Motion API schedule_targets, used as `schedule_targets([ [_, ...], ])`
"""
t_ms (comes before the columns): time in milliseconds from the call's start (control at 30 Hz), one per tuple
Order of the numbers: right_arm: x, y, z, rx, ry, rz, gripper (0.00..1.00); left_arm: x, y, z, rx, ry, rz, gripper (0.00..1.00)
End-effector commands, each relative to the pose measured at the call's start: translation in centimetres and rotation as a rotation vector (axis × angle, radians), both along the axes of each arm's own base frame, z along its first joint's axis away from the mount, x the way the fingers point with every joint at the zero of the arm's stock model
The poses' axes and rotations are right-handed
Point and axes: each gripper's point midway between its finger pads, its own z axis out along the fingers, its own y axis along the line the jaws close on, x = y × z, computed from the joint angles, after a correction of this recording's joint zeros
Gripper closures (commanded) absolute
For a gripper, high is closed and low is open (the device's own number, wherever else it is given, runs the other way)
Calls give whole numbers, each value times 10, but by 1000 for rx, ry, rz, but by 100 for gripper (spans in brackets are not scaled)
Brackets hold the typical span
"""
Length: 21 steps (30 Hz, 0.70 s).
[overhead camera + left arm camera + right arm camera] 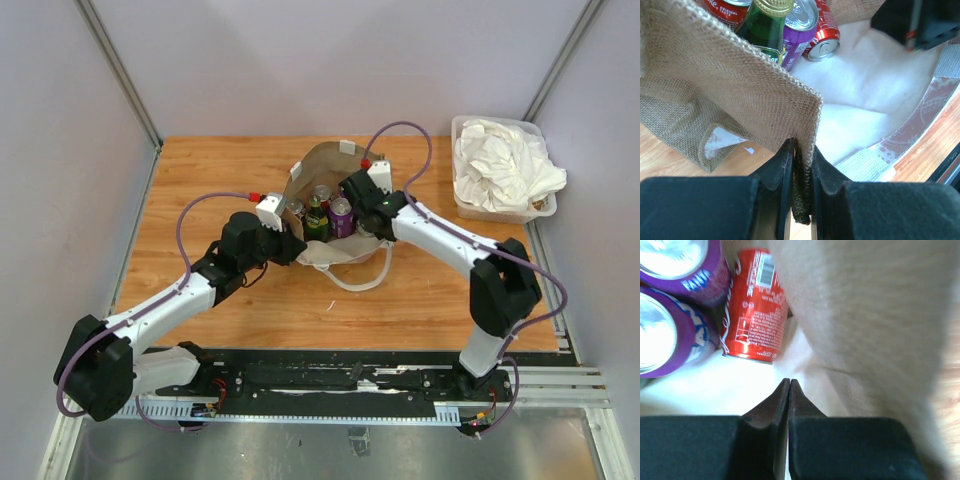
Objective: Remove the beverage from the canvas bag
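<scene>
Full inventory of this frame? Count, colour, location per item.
canvas bag: 1, tan-brown, table centre
green bottle: 1, green with gold cap, inside bag
purple cans: at least 2, purple, inside bag
red cans: at least 2, red, inside bag
bin: 1, clear, far right corner
cloth: 1 heap, white, in bin
table: 1, wood
left hand: black, shut on bag rim
right hand: black, shut, empty, inside bag

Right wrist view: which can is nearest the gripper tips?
The red can, just ahead of the shut right gripper; the two purple cans sit farther off at the view's left.
</scene>
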Motion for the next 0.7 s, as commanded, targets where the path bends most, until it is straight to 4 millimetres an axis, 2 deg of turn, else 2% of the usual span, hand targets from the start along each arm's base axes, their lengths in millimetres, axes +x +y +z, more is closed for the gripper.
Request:
schedule_targets([
  [0, 7, -30, 63, -7, -119, -27, 99, -12, 2, -18, 48, 44, -27, 100],
  [167, 4, -24, 83, 47, -150, 26, 99, -11, 3, -22, 53, 46, -27, 100],
  [267, 2, -19, 82, 63, -136, 55, 99, -12, 2, -24, 54, 50, -30, 100],
  [333, 1, -11, 78, 87, -105, 87, 99, -12, 3, -24, 53, 47, -31, 99],
  [367, 1, -5, 76, 111, -91, 102, 96, -12, 3, -25, 56, 48, -29, 100],
  [600, 7, 52, 74, 246, -66, 309, 36, -13, 3, -24, 60, 47, -33, 99],
  [667, 10, 61, 72, 244, -54, 341, 24, -13, 3, -24, 59, 46, -34, 100],
])
